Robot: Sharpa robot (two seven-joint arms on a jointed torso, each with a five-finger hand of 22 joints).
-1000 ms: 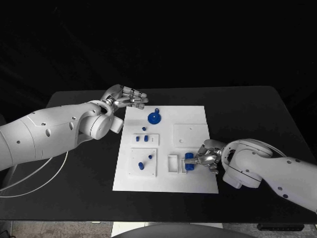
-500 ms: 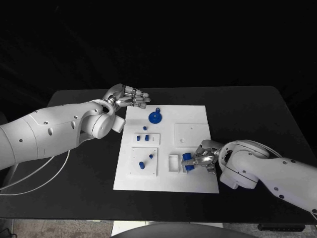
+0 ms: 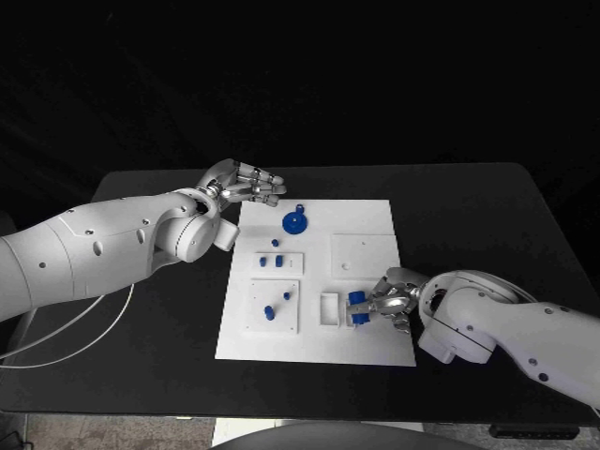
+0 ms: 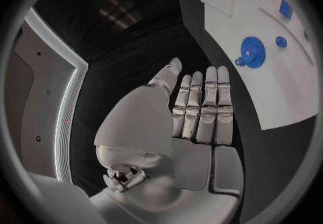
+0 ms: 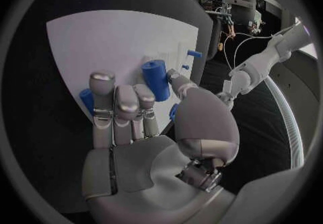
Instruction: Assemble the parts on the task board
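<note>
Right hand (image 3: 388,302) grasping stiff, light blue cylinder (image 5: 156,79) by its sides, between thumb and fingertips; left hand (image 3: 242,183) released.

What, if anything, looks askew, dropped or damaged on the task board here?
Nothing stands out. The task board lies flat on the black table, with the blue gear and small blue parts on it. The right hand is at a blue cylinder; the left hand hovers open.

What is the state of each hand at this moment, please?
Left hand: open, holding nothing, beside the task board.
Right hand: fingers around a blue cylinder; whether it truly grips it cannot be told.
</note>
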